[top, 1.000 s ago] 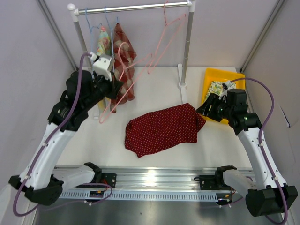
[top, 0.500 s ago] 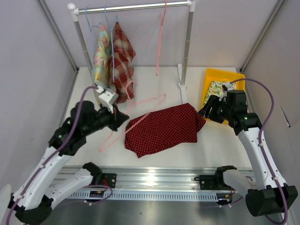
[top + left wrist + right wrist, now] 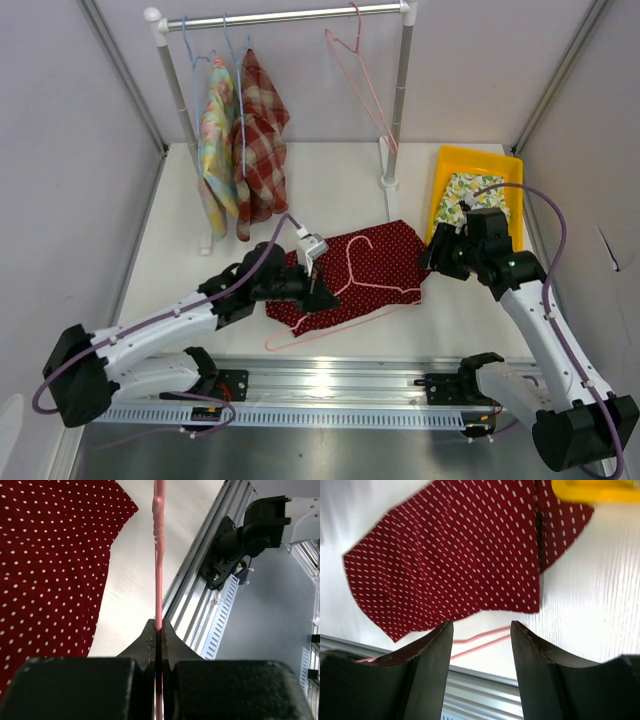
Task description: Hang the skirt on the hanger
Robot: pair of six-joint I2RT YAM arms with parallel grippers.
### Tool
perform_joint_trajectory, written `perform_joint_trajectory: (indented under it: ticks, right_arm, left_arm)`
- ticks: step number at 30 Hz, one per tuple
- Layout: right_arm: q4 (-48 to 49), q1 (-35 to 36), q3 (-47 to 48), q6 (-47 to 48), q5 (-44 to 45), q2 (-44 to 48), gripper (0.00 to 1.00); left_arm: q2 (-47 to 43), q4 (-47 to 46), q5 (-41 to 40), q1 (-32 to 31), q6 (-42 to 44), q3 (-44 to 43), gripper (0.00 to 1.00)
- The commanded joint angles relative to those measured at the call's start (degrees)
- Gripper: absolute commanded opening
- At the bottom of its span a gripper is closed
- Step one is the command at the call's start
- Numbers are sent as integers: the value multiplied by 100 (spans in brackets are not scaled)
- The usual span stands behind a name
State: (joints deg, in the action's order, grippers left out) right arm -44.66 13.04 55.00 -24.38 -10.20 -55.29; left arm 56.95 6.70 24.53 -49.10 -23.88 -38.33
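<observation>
The dark red skirt with white dots [image 3: 395,250] lies flat on the white table [image 3: 330,180], near the middle of its front edge. Its right corner reaches just beside the yellow plastic tray [image 3: 440,190] at the right edge.

The thin pink wire hanger [image 3: 159,550] is held in the air above the skirt, hook toward the back edge. My left claw [image 3: 157,630] is closed tight on the hanger's wire at the left end. My right claw [image 3: 482,630] stands open above the skirt's right corner and holds nothing.

I judge that the step is to bring cloth and hanger together. To do it well, my left claw must keep the hanger low, level and quiet, because thin wire turns easily in a narrow grip. My right claw should come down on one edge of the skirt only, pinching one layer if it can. It should then lift slowly, so the cloth does not drag the hanger away.
</observation>
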Motion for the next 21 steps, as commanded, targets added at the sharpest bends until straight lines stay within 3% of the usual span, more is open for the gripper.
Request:
perform_joint_trajectory:
  ticks: [1, 8, 21]
  right_arm:
    - [168, 94, -261, -181, 211, 167, 55]
    - [572, 524, -982, -550, 650, 255, 49]
    - [1732, 709, -2143, -1042, 703, -96, 45]
  left_arm:
    - [465, -1565, 227, -73, -301, 176, 0]
    - [1564, -3330, 131, -73, -451, 572, 0]
    - [2689, -4185, 95, -73, -424, 730, 0]
